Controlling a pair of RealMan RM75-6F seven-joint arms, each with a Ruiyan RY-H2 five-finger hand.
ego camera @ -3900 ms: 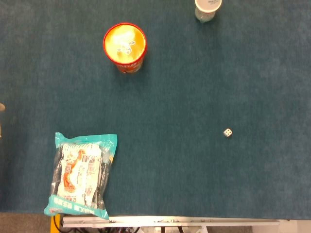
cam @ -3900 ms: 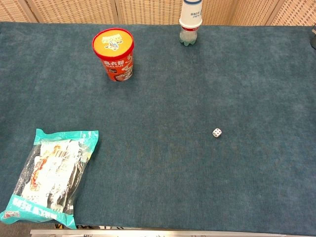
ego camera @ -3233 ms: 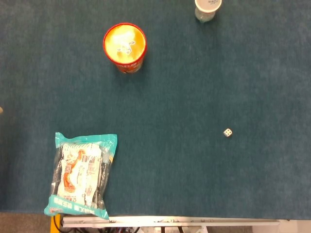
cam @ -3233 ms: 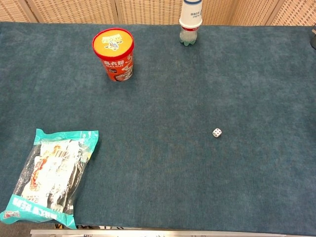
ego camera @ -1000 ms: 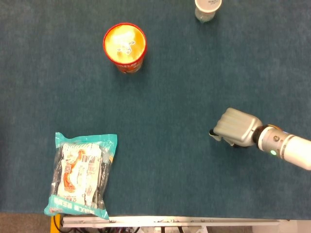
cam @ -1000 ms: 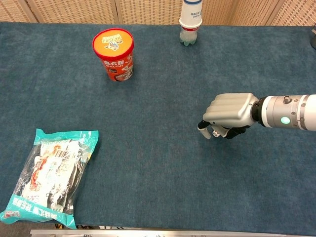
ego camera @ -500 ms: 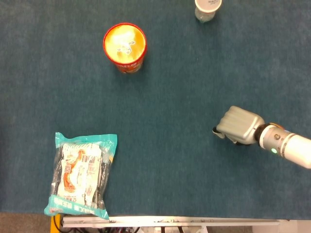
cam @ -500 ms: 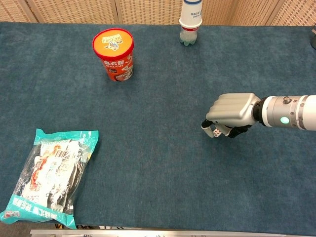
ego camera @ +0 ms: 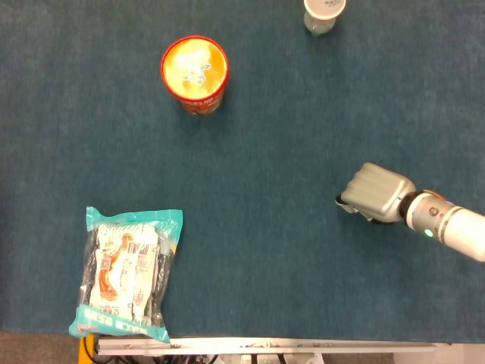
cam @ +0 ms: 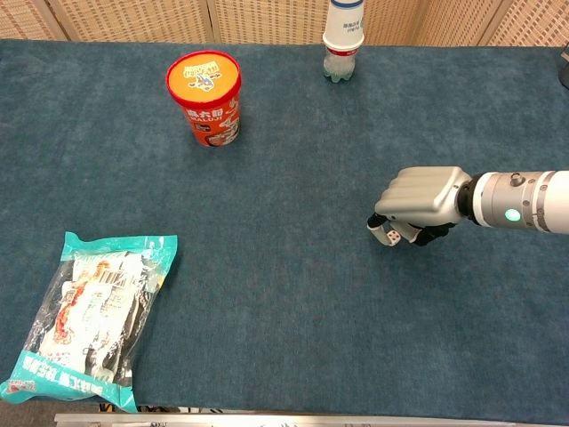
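Far to the left of the fingers and nearer the table's front edge lies a flat, crinkly plastic snack packet [cam: 89,316], teal at its sealed ends and clear over printed white and orange wrappers inside. Its glossy film catches the light, and one corner hangs over the table's metal front rim [ego camera: 265,346].

Left of the fingers and well beyond them stands a round paper noodle cup [cam: 205,96], red-walled with a shiny orange and yellow foil lid, upright on the cloth.

Slightly left of the fingers and far behind them, at the back edge, a clear plastic bottle [cam: 342,40] stands upright with a white paper cup upturned over its top.

The table cloth [cam: 284,294] is a dark teal, short-piled felt, matte and slightly mottled.

The right hand [cam: 416,206] comes in from the right on a smooth white cylindrical forearm with a small green light. Its back is a ribbed, silver-grey shell, knuckles up. The fingers [cam: 380,229] are curled down and inward, tips close to the cloth. Between them sits a small white die [cam: 391,237] with dark pips, a neat cube; the curled fingers close in on it from both sides, low over the cloth. In the head view the hand's shell hides the die.

The left hand appears in neither view.
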